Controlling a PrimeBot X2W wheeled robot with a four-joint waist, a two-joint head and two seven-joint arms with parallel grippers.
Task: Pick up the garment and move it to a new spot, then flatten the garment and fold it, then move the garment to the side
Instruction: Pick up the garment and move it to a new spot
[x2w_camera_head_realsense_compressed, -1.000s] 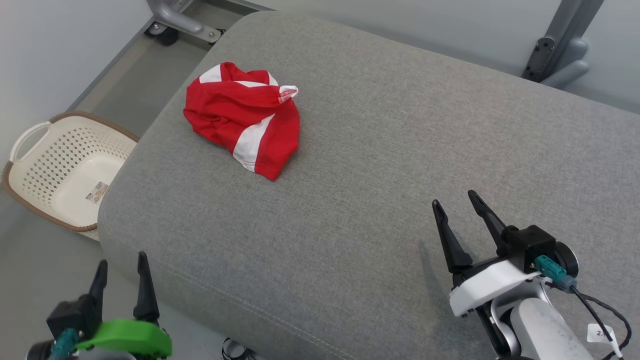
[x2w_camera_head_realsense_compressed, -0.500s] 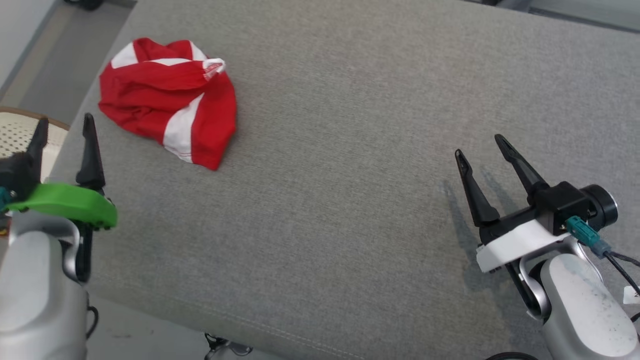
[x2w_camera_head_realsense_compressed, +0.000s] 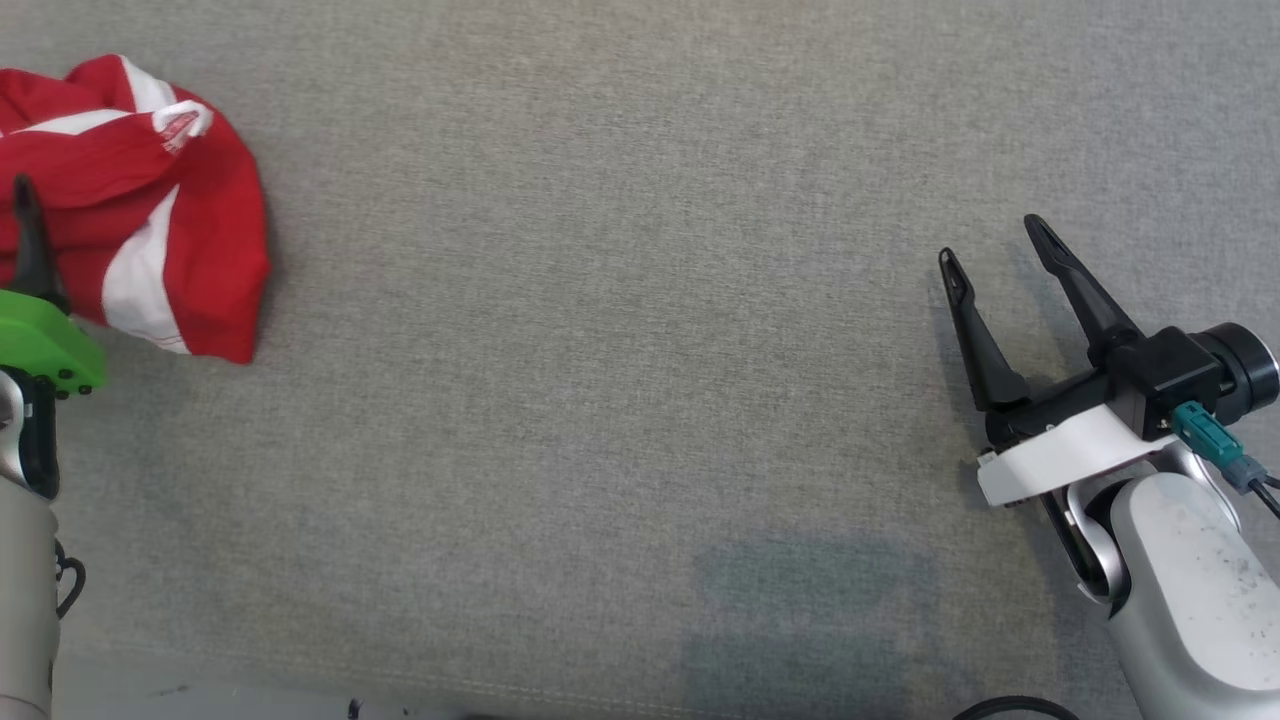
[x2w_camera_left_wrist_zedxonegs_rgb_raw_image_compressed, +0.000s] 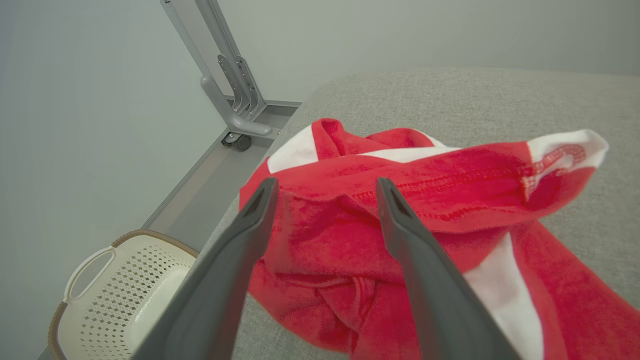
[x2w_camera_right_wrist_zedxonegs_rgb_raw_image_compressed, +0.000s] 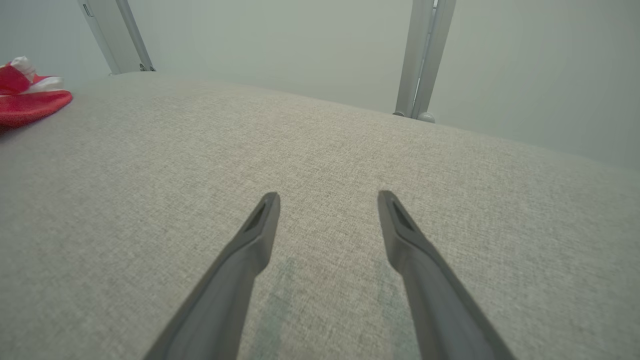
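left wrist view: left gripper (x2w_camera_left_wrist_zedxonegs_rgb_raw_image_compressed: 326, 184), jaws apart, two dark fingers pointing at the garment (x2w_camera_left_wrist_zedxonegs_rgb_raw_image_compressed: 450, 180). garment: red with white panels, crumpled in a heap on the grey fabric surface (x2w_camera_left_wrist_zedxonegs_rgb_raw_image_compressed: 450, 95), near the surface's corner; white hem tag-end raised at the right. whether the fingertips touch the cloth cannot be told. cream perforated basket (x2w_camera_left_wrist_zedxonegs_rgb_raw_image_compressed: 125, 295) with brown rim, on the floor beside and below the surface. grey metal frame leg (x2w_camera_left_wrist_zedxonegs_rgb_raw_image_compressed: 225, 85) with a castor, against the pale wall.

right wrist view: right gripper (x2w_camera_right_wrist_zedxonegs_rgb_raw_image_compressed: 327, 200), jaws apart, nothing between them, held low above bare surface with its shadow beneath. garment at the far left edge, well apart. grey metal post (x2w_camera_right_wrist_zedxonegs_rgb_raw_image_compressed: 422, 55) beyond the far edge.

head view: garment at the upper left, partly cut by the frame. one left finger and a green mount (x2w_camera_head_realsense_compressed: 45, 345) at the left edge, the finger in front of the garment. right gripper at the right, on a white mount and pale forearm (x2w_camera_head_realsense_compressed: 1190, 580), well apart from the garment.
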